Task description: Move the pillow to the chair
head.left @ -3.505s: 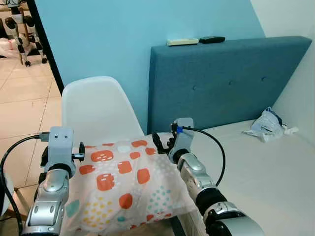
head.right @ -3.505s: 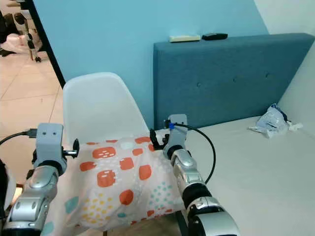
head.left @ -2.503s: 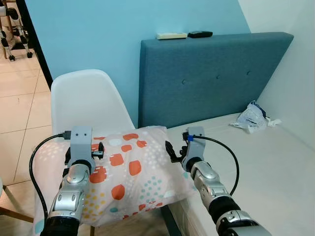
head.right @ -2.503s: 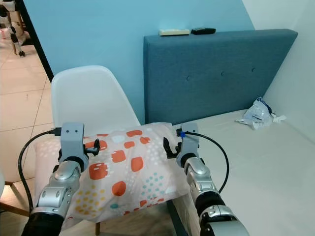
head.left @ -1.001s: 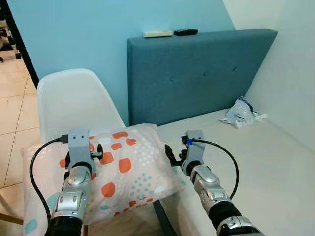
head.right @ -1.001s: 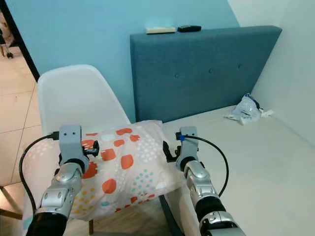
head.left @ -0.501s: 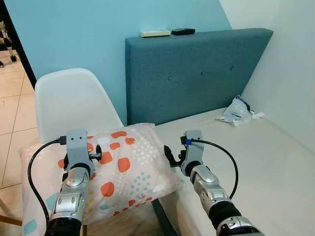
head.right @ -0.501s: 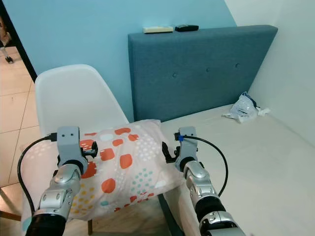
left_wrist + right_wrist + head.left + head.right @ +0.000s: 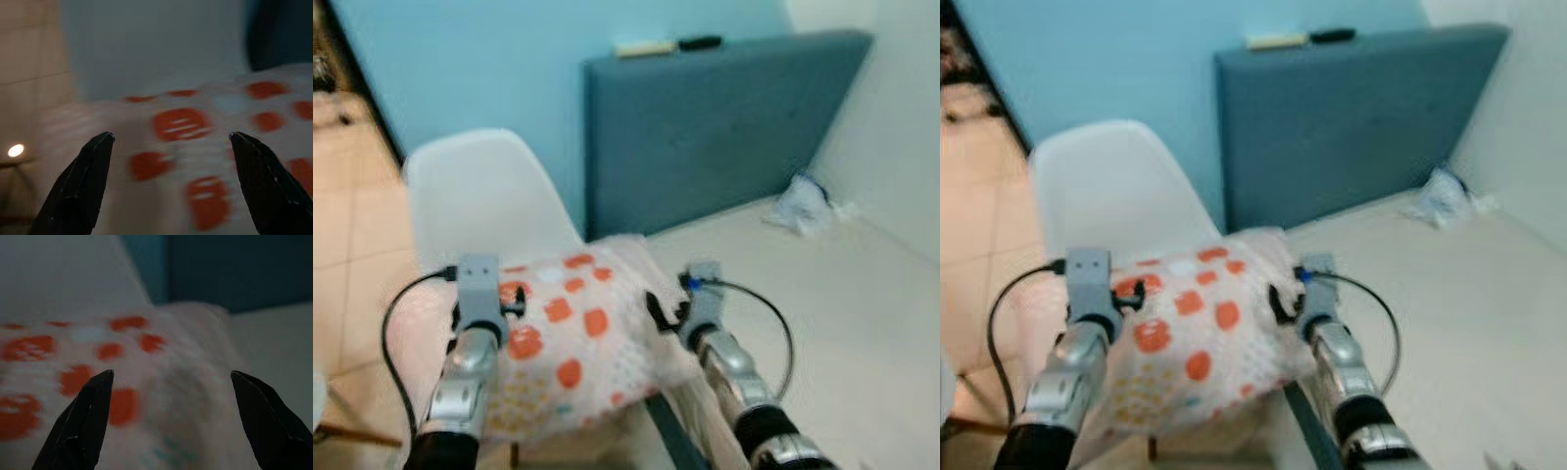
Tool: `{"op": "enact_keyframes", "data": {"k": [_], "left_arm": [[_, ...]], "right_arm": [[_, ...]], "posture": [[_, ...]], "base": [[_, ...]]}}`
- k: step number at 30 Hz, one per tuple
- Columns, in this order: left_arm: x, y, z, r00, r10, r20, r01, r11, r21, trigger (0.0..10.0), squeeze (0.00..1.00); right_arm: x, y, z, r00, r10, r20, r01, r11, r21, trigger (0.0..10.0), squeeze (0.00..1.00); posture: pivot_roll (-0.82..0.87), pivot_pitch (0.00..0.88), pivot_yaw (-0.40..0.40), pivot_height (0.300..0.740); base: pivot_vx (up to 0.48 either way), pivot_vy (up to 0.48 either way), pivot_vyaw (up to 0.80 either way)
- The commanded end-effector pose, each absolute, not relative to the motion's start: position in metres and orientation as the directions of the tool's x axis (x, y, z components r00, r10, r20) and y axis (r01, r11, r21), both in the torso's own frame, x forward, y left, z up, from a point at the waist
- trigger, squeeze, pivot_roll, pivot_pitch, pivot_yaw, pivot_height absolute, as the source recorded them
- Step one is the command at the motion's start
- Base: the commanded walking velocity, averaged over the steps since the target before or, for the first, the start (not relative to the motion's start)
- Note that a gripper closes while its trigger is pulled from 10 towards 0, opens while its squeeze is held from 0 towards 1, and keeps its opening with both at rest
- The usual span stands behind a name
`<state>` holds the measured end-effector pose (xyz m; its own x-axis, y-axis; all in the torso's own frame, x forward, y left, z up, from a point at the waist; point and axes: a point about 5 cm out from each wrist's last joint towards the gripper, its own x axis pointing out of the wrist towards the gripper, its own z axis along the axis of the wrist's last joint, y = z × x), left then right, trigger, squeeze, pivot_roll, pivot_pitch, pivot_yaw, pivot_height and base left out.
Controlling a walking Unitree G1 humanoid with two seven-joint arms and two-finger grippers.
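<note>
The pillow [image 9: 573, 343], white with orange patches and coloured dots, lies on the seat of the white chair [image 9: 484, 196], its right end hanging over the gap beside the bed. My left gripper [image 9: 514, 297] is at the pillow's left part and my right gripper [image 9: 656, 308] at its right edge. Each wrist view looks between widely spread black fingers, those of the left gripper [image 9: 170, 136] and of the right gripper [image 9: 171, 374], and the pillow [image 9: 195, 147] lies ahead of them. Both are open and hold nothing. All views are blurred.
The bed [image 9: 842, 294] with a white sheet lies to the right, backed by a blue-grey headboard [image 9: 705, 127]. Two remotes [image 9: 646, 47] rest on the headboard's top. A crumpled plastic bag [image 9: 803, 201] sits on the bed near the wall. Tiled floor [image 9: 362, 215] lies to the left.
The picture has shifted and blurred, so the camera moved. The pillow stays on the chair seat, and both grippers stay open at its sides.
</note>
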<state>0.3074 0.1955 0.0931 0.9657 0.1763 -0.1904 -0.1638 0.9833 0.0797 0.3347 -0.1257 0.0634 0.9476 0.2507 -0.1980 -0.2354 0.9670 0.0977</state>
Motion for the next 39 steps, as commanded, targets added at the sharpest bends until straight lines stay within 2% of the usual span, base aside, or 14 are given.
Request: {"op": "enact_keyframes", "data": {"k": [1, 5, 12, 22, 27, 39], "left_arm": [[0.304, 0.194, 0.085, 0.957, 0.17, -0.234, -0.151, 0.984, 0.099, 10.0, 0.0], [0.306, 0.194, 0.086, 0.959, 0.168, -0.23, -0.146, 0.983, 0.11, 10.0, 0.0], [0.31, 0.192, 0.092, 0.966, 0.144, -0.213, -0.114, 0.983, 0.147, 10.0, 0.0], [0.307, 0.202, 0.087, 0.949, 0.206, -0.237, -0.185, 0.977, 0.108, 10.0, 0.0], [0.305, 0.207, 0.086, 0.946, 0.223, -0.237, -0.203, 0.973, 0.106, 10.0, 0.0], [0.305, 0.199, 0.075, 0.949, 0.169, -0.266, -0.162, 0.986, 0.049, 10.0, 0.0]], "right_arm": [[0.33, -0.123, 0.057, 0.944, 0.251, -0.216, -0.232, 0.966, 0.113, 10.0, 0.0], [0.329, -0.124, 0.056, 0.946, 0.243, -0.216, -0.223, 0.968, 0.117, 10.0, 0.0], [0.327, -0.126, 0.054, 0.949, 0.229, -0.217, -0.207, 0.971, 0.121, 10.0, 0.0], [0.328, -0.125, 0.055, 0.948, 0.233, -0.217, -0.211, 0.97, 0.12, 10.0, 0.0], [0.328, -0.124, 0.056, 0.947, 0.238, -0.217, -0.216, 0.969, 0.12, 10.0, 0.0], [0.329, -0.121, 0.053, 0.941, 0.246, -0.233, -0.224, 0.968, 0.115, 10.0, 0.0]], "posture": [[0.03, 0.056, -0.065, 0.74], [0.03, 0.059, -0.057, 0.74], [0.03, 0.06, -0.046, 0.74], [0.03, 0.059, -0.055, 0.74], [0.04, 0.056, -0.061, 0.74], [0.04, 0.036, -0.071, 0.74]], "base": [[0.0, -0.48, 0.0], [0.0, -0.48, 0.0], [0.0, 0.0, 0.0], [0.0, 0.0, 0.0], [0.0, 0.469, 0.0], [0.0, 0.0, 0.0]]}}
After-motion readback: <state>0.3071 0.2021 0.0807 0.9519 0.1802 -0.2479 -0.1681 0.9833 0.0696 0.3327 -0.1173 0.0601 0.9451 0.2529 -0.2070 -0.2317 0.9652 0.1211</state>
